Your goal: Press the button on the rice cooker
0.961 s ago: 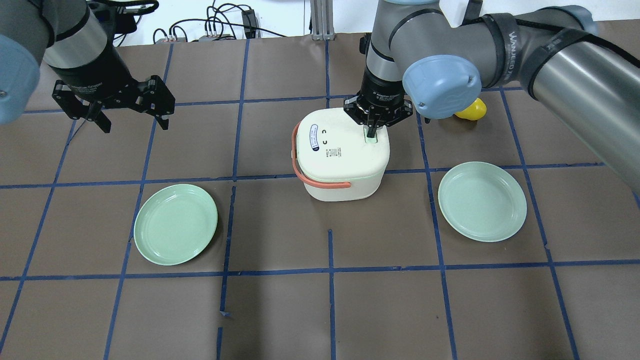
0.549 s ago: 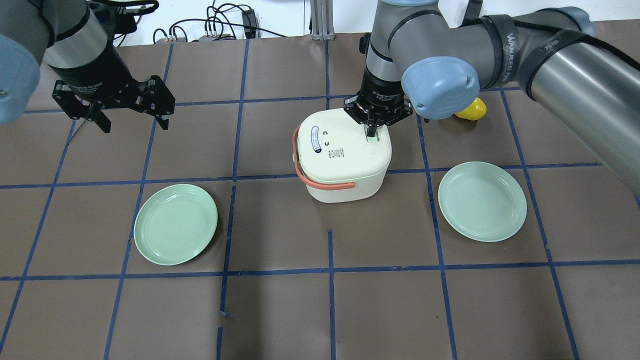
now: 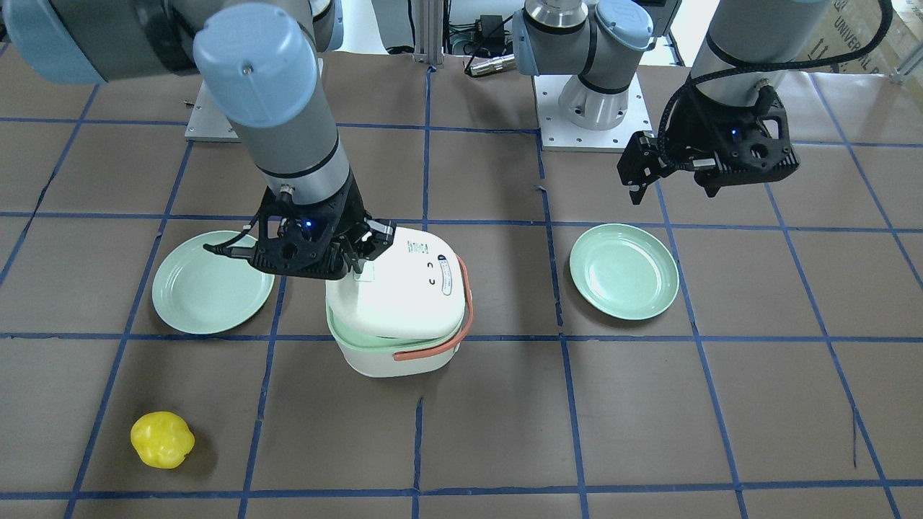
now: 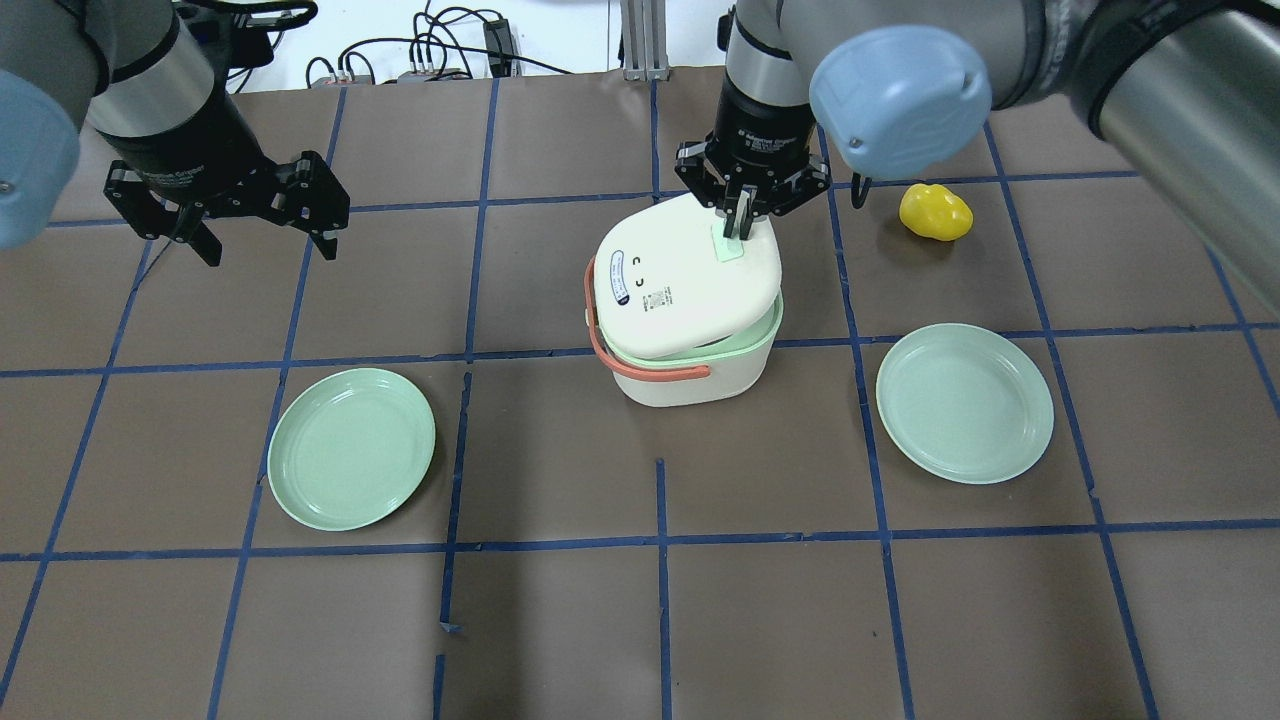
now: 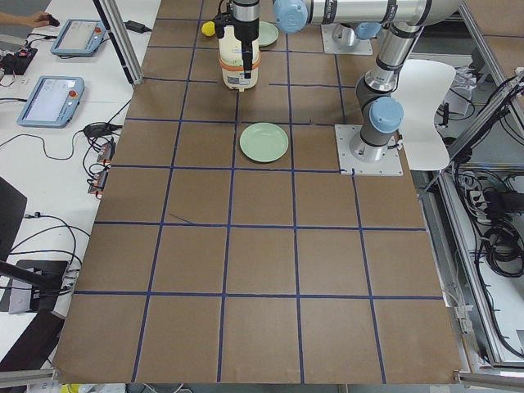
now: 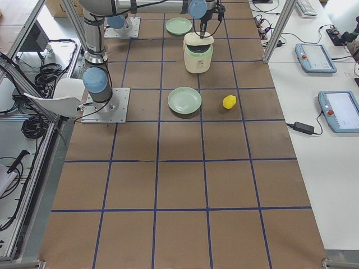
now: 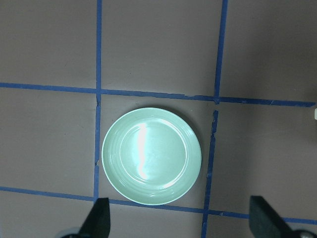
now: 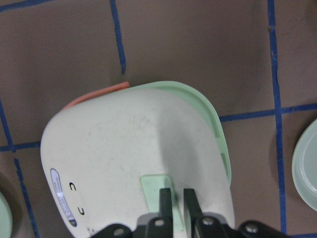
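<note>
The white rice cooker (image 4: 690,300) with an orange handle stands mid-table. Its lid (image 4: 672,280) is tilted up, showing the pale green inner rim (image 4: 760,335). My right gripper (image 4: 737,222) is starting to open, its tips right over the pale green button (image 4: 725,248) on the lid's far side. The right wrist view shows the slightly parted fingers (image 8: 166,198) at the button (image 8: 153,188). The front view shows this gripper (image 3: 358,265) at the raised lid edge. My left gripper (image 4: 272,250) is open and empty, hovering far to the left.
A green plate (image 4: 352,448) lies front left, below my left gripper (image 7: 181,220) in its wrist view. A second green plate (image 4: 965,402) lies front right. A yellow toy pepper (image 4: 935,212) lies to the right of the cooker.
The cooker's lid has popped up from flat to tilted open. My right gripper has risen and drawn back with it, and begun to open. The left arm has not moved.
</note>
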Controlling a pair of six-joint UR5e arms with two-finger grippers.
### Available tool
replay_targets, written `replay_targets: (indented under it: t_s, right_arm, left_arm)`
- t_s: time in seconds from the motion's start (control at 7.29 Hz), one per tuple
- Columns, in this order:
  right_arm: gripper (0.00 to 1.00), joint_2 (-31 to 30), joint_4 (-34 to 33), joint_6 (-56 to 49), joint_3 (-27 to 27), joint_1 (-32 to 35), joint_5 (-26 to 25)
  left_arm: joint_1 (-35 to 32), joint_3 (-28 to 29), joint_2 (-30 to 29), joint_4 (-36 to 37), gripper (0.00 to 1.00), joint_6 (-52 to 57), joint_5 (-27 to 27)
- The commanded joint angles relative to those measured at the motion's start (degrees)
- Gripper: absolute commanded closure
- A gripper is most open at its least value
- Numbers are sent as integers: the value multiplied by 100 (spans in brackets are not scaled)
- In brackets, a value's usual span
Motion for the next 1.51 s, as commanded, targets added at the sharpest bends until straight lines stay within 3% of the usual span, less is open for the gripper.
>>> replay_targets:
  t_s: [0.0,0.27,0.55,0.82,1.37]
  right_arm:
    - [16,-125,691,-135,-1022,-98,-62]
    - [5,-406,745,-1205,-903,-396,-685]
    - [6,-1001,825,-1785,-116,-888,-643]
    - [0,-1504,763,-1956,651,-1372,-590]
    - [0,-1462,780,-1965,619,-1435,-581]
  left_arm:
    - [0,0,0,0,0,0,-5]
    - [0,0,0,-9,0,0,-5]
    - [0,0,0,0,0,0,-5]
    - [0,0,0,0,0,0,3]
    - [0,0,0,0,0,0,3]
